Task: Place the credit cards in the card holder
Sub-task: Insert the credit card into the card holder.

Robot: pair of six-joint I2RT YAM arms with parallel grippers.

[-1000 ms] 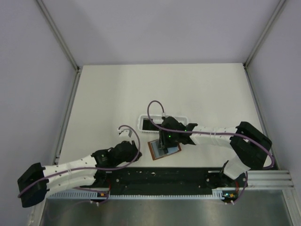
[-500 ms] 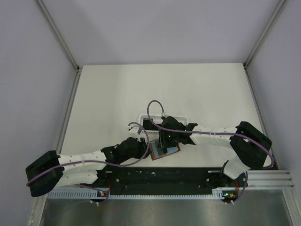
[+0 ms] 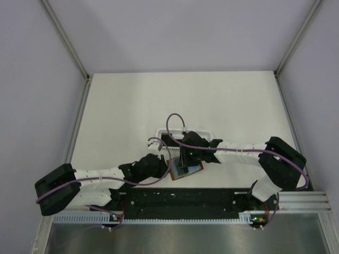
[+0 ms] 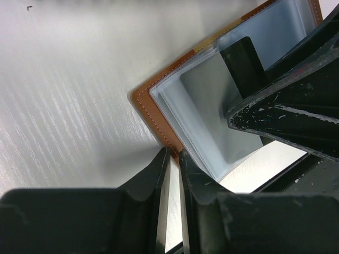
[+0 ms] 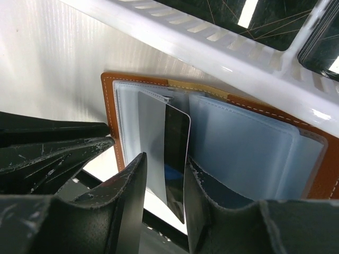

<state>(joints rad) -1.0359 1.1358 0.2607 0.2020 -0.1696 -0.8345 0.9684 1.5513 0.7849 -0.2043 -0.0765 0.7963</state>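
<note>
Wallet: lies open on the white desk, clear pockets facing up, just beside the white basket on its near side, between the two tools.

Black card: lies over the wallet half nearer the left tool, far end inside the mouth of a clear pocket.

Right tool: part open around the black card, one finger on each side, not yet gripping it.

Left tool: shows fingers almost together, only a thin slit between. Touches the wallet's brown rim with both tips; unclear whether pinching it.

Basket: holds more dark cards.
</note>
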